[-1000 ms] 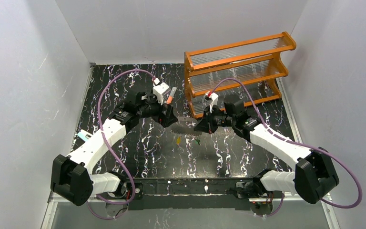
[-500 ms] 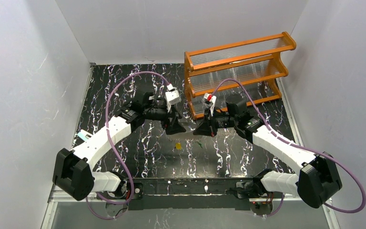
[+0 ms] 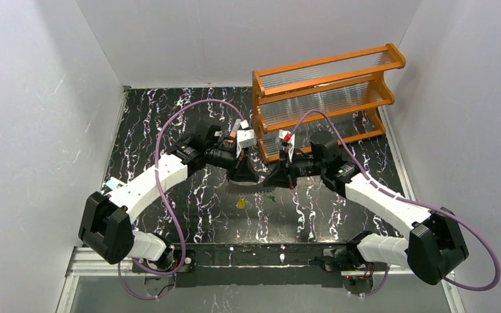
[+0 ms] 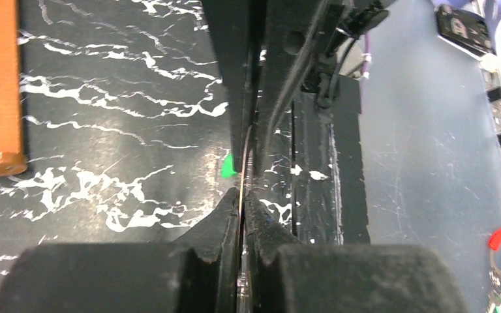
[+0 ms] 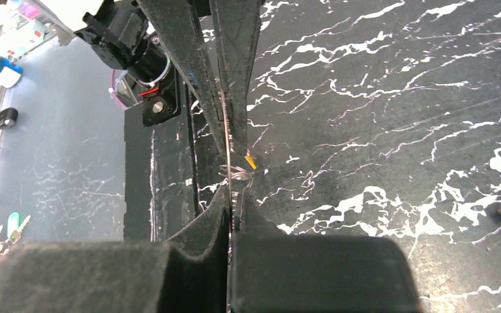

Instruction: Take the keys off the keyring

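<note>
The keyring (image 3: 254, 186) hangs above the black marbled table between my two grippers, its flat grey plate seen edge-on as a thin metal line (image 4: 241, 169) (image 5: 227, 140). My left gripper (image 3: 246, 177) (image 4: 241, 199) is shut on its upper edge, near the middle. The right gripper (image 3: 275, 177) (image 5: 232, 192) is shut on its right end, so the fingertips face each other. The green-headed key (image 3: 271, 197) (image 4: 228, 166) and the yellow-orange-headed key (image 3: 241, 203) (image 5: 250, 162) dangle just below the ring. A small wire loop (image 5: 236, 173) sits by the right fingertips.
An orange rack with clear shelves (image 3: 326, 98) (image 4: 3, 85) stands at the back right, close behind both wrists. A small teal object (image 3: 113, 186) lies at the table's left edge. White walls enclose the table on three sides.
My left gripper swung right to the keyring and shut on it; it was open a second ago. The right gripper stayed shut on the ring and barely moved. The keys hang slightly lower.
</note>
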You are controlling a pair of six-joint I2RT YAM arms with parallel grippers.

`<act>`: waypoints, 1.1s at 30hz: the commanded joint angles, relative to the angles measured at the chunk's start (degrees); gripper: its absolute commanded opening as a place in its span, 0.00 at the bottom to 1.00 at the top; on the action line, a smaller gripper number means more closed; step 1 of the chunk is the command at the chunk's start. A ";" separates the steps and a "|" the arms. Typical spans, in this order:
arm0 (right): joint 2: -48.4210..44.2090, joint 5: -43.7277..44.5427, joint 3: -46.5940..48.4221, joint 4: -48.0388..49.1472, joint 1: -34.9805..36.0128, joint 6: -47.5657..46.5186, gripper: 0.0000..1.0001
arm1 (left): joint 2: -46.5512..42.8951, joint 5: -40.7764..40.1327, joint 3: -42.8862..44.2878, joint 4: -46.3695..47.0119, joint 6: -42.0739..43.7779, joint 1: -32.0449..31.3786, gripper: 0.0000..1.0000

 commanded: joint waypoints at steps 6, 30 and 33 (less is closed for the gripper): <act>-7.40 7.76 -3.22 5.06 0.40 -1.80 0.48 | -6.21 -2.01 1.06 -3.45 2.72 -0.10 0.00; -15.55 16.08 -28.58 43.59 0.34 -0.34 0.93 | -11.88 -8.05 8.43 -10.70 -0.09 -0.10 0.00; -10.81 12.69 -27.90 48.21 0.34 0.11 0.90 | -11.89 -7.18 8.69 -10.35 -1.02 -0.10 0.00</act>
